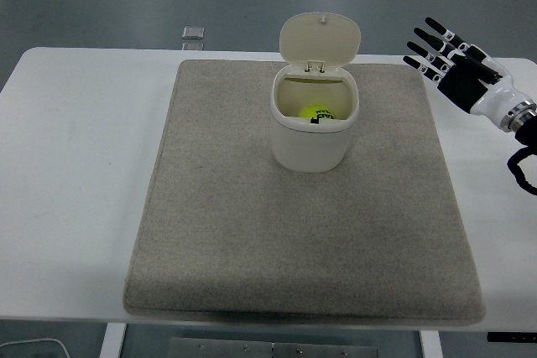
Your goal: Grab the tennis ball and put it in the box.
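A yellow-green tennis ball (pixel 316 112) lies inside a cream box (pixel 310 138) that stands on the grey mat (pixel 252 224), its hinged lid (pixel 320 37) tipped up at the back. My right hand (pixel 436 52) hovers to the right of the box, above the mat's far right corner, fingers spread and holding nothing. It is well apart from the box. The left arm does not show.
The mat covers most of the white table (pixel 75 165). A small grey object (pixel 193 34) lies just beyond the table's far edge.
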Tool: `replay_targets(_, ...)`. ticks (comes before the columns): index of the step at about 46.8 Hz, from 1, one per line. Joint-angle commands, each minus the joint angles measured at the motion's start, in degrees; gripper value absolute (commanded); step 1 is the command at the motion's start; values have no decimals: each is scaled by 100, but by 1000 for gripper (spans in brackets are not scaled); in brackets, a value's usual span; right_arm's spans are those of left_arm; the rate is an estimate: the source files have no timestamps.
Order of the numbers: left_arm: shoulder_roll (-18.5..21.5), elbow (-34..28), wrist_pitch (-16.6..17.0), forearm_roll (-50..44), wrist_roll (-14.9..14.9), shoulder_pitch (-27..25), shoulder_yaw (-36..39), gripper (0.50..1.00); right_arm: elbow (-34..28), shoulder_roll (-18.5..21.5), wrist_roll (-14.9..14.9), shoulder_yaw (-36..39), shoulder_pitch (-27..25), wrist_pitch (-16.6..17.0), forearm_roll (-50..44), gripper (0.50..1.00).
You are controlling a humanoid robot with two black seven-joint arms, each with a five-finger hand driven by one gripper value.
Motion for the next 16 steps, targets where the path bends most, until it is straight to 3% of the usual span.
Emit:
replay_targets(1, 0, 0, 0, 0, 0, 0, 0, 992, -6, -5, 13, -8, -11, 5, -33, 909)
replay_targets(16, 0, 0, 0, 0, 0, 0, 0, 992, -41, -5, 21, -8, -64, 49, -34, 911)
